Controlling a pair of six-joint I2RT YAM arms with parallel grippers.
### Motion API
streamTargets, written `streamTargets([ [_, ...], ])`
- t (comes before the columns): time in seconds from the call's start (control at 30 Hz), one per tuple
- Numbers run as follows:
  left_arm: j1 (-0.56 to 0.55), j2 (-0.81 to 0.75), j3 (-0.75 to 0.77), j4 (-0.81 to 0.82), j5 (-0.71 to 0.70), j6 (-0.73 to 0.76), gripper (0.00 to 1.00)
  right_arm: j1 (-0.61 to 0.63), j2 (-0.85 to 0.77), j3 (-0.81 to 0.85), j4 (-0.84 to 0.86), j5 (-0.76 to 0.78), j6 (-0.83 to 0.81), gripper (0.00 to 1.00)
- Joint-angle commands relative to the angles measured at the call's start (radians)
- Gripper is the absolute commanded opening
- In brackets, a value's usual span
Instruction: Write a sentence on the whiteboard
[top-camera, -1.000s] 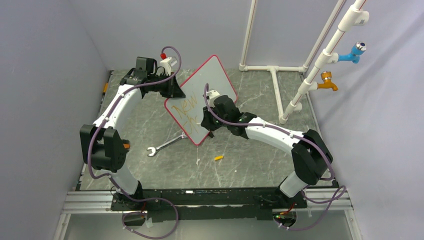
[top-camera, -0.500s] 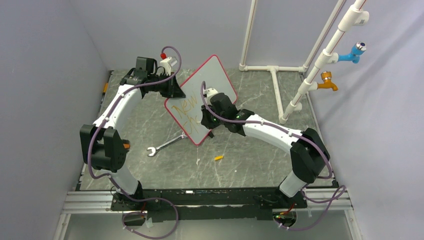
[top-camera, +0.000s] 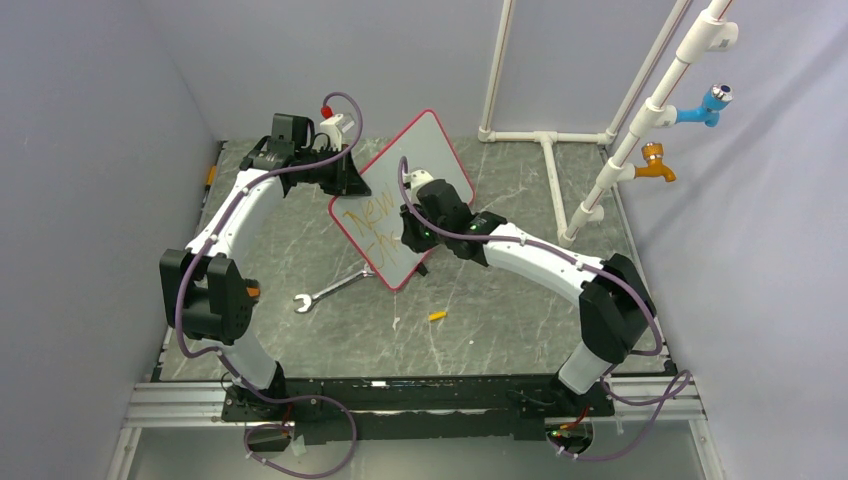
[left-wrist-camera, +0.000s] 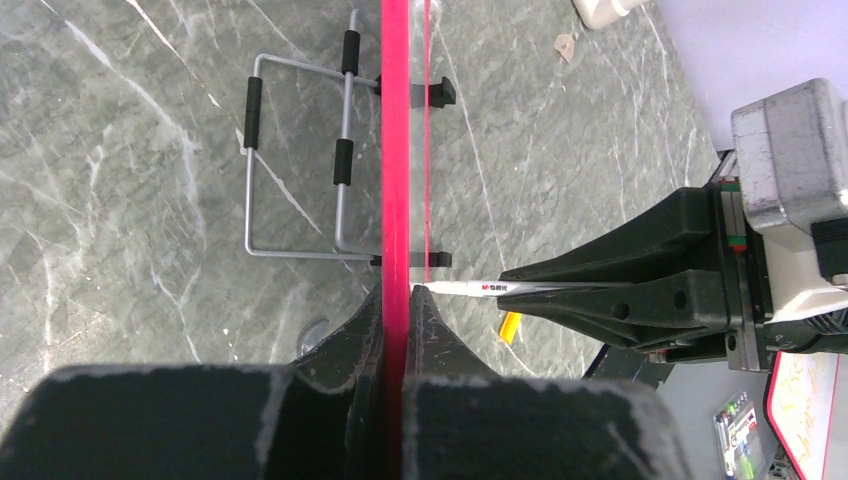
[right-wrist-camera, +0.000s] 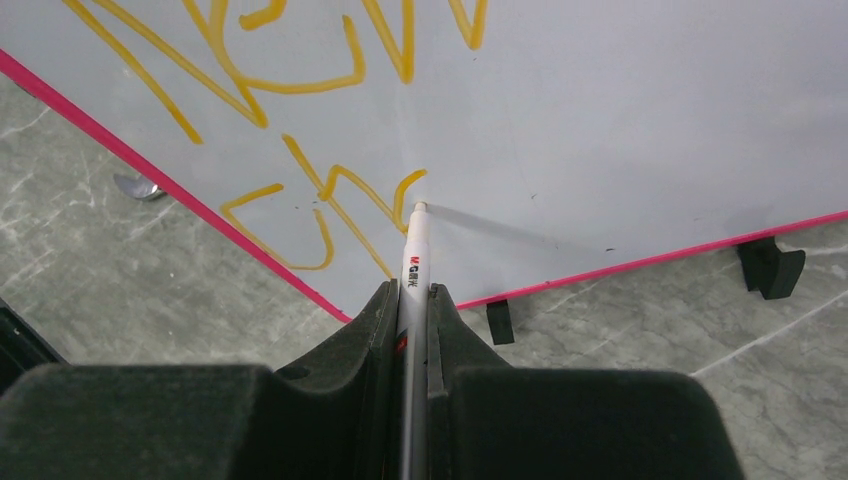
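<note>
The whiteboard (top-camera: 428, 150), red-framed, stands tilted on edge at the back middle of the table. My left gripper (top-camera: 350, 176) is shut on its left frame; in the left wrist view the red edge (left-wrist-camera: 395, 150) runs up from between that gripper's jaws (left-wrist-camera: 398, 300). Orange handwriting, the sentence (top-camera: 368, 222), fills the board's lower left: "New" over a started second line (right-wrist-camera: 300, 80). My right gripper (right-wrist-camera: 413, 295) is shut on a white marker (right-wrist-camera: 414, 250). Its tip touches the board at the end of the lower line's last stroke. The marker (left-wrist-camera: 480, 287) meets the board from the right.
A silver wrench (top-camera: 330, 290) lies on the table below the board, and an orange cap (top-camera: 437, 316) further forward. A wire stand (left-wrist-camera: 300, 150) sits behind the board. White pipes (top-camera: 560, 140) with a blue tap (top-camera: 708, 105) and an orange tap (top-camera: 655, 162) stand at the back right.
My right gripper with the marker has shifted a little up along the board. The left arm and the board have stayed still.
</note>
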Motion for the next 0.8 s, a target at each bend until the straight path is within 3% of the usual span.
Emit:
streamTargets([
  [0.0,-0.024,-0.035,-0.017,-0.004,0.010,0.045,0.00,-0.004,0.014,0.064,0.123,0.023,-0.012,0.00],
  [0.4,-0.024,-0.040,-0.019,-0.003,0.010,0.045,0.00,-0.001,0.027,0.072,0.126,0.015,-0.009,0.00],
  [0.77,-0.024,-0.040,-0.017,-0.005,0.007,0.046,0.00,-0.001,-0.014,-0.053,0.154,0.012,0.027,0.00],
])
